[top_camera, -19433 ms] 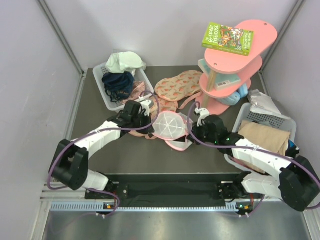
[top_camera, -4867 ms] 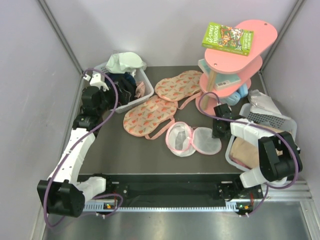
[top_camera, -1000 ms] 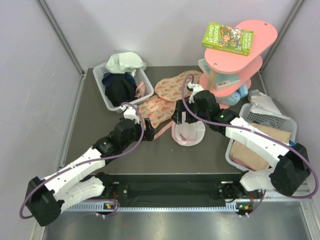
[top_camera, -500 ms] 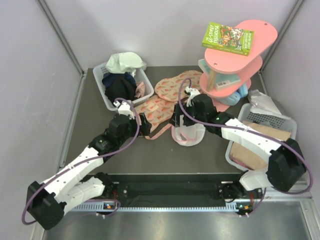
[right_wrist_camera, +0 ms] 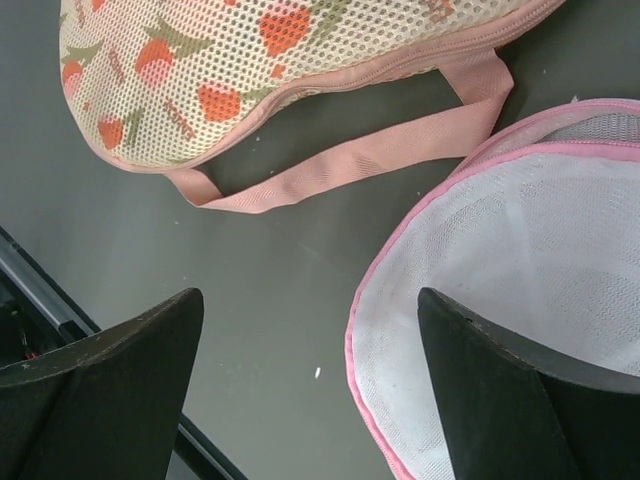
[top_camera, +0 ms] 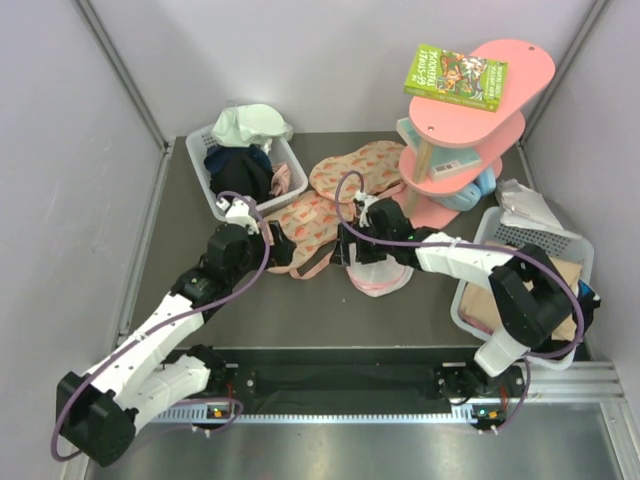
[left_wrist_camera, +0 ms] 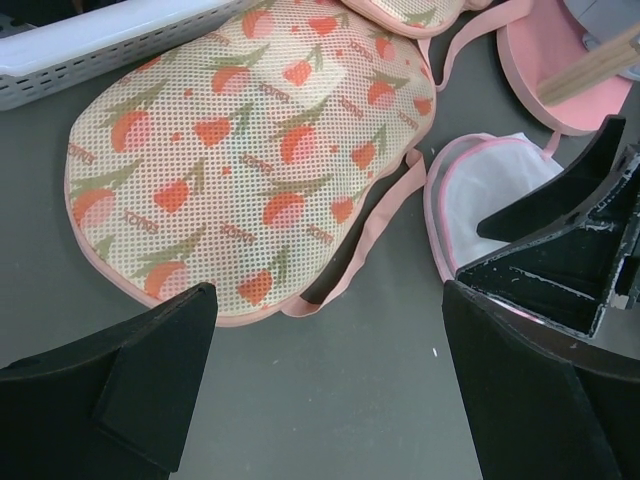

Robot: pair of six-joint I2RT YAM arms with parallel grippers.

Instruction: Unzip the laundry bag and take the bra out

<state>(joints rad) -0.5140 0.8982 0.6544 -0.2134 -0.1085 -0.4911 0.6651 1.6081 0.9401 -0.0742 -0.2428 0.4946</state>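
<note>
Mid-table, at 5 o'clock of the fruit-print pieces [top_camera: 315, 215], the laundry bag [top_camera: 382, 272] appears unzipped, with only white mesh showing inside. The left hand [left_wrist_camera: 328, 300] and right hand [right_wrist_camera: 310, 300] both gape empty beside it. The mesh looks light and floppy, so its pink trim is the best hold. A black garment, likely the bra [top_camera: 243, 180], lies in the basket [top_camera: 203, 180] at 11 o'clock.
</note>
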